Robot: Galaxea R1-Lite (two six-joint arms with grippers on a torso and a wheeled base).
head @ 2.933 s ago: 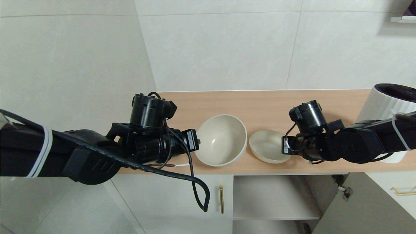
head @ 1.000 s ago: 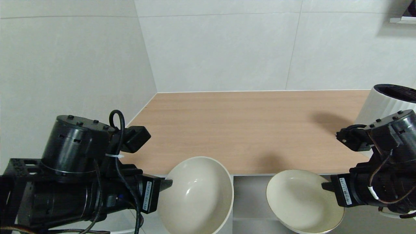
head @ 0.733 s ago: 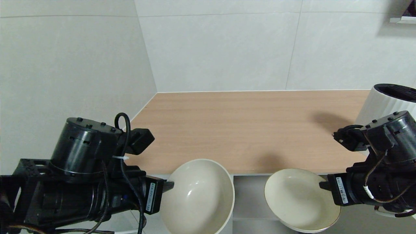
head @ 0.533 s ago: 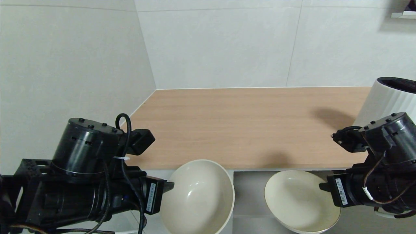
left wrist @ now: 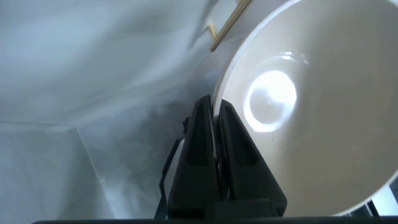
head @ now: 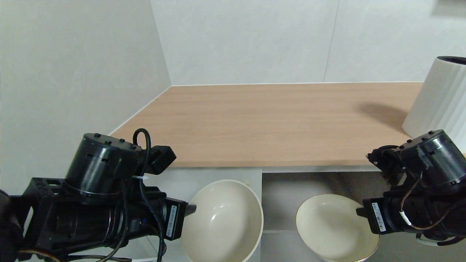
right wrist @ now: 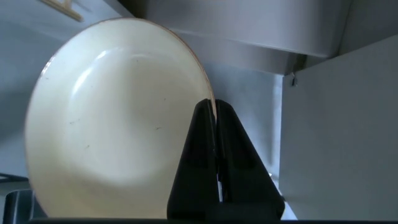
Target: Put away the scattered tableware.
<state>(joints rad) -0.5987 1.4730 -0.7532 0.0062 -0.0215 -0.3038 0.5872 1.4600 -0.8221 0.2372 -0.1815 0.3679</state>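
A deep cream bowl (head: 224, 222) hangs in front of the counter's front edge, below its top, held by its rim in my left gripper (head: 192, 209). In the left wrist view the fingers (left wrist: 200, 134) pinch the bowl (left wrist: 311, 106) at its rim. A shallower cream plate-bowl (head: 333, 227) hangs to the right at about the same height, with my right gripper (head: 360, 212) shut on its rim. The right wrist view shows the plate-bowl (right wrist: 118, 112) clamped between the fingers (right wrist: 204, 130).
The wooden counter (head: 273, 120) lies bare beyond the bowls, with tiled walls behind and at the left. A white ribbed cylinder (head: 442, 94) stands at its right end. An open cabinet compartment (head: 309, 185) sits under the counter behind the plate-bowl; an open door (right wrist: 348, 124) flanks it.
Both bowls were lifted off the counter and drawn back below its front edge. Over the last second the head view sank; the bowls and arms went down with it.
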